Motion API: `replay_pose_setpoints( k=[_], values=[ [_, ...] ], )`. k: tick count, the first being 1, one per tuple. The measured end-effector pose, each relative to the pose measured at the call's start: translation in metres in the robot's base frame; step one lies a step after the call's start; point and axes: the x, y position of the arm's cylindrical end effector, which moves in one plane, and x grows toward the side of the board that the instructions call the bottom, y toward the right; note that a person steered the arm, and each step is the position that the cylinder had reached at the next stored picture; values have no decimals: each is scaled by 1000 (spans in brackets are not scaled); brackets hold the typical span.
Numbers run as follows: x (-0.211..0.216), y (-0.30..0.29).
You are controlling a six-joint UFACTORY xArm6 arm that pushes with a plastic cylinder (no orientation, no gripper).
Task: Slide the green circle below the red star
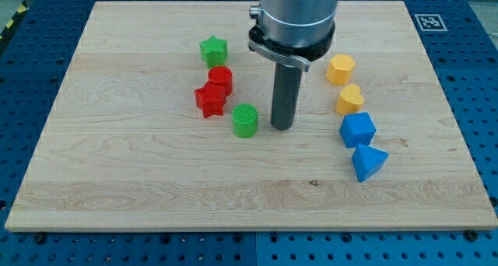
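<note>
While my tip (282, 126), a bare rod with no jaws to open or close, rests near the tabletop's (156, 196) centre, the green circle (245, 120) sits just beside it toward the left edge, below-right of the red star (209, 100).

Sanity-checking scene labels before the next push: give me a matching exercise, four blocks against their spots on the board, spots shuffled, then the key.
Blocks:
1. green circle
2. green star
3. red star
4. blue triangle-like block

Spots:
A. nearest the view's top of the left cluster
B. nearest the view's bottom on the right side, just under the blue cube
C. just to the view's left of my tip
D. touching the red circle, down-left of it

Pairs: 1-C, 2-A, 3-D, 4-B
</note>
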Motion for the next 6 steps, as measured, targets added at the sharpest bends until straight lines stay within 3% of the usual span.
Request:
replay_pose_setpoints(
  k=[3,5,6],
  values=[
    [0,-65],
    [-4,-30],
    [-20,-40]
  ],
)
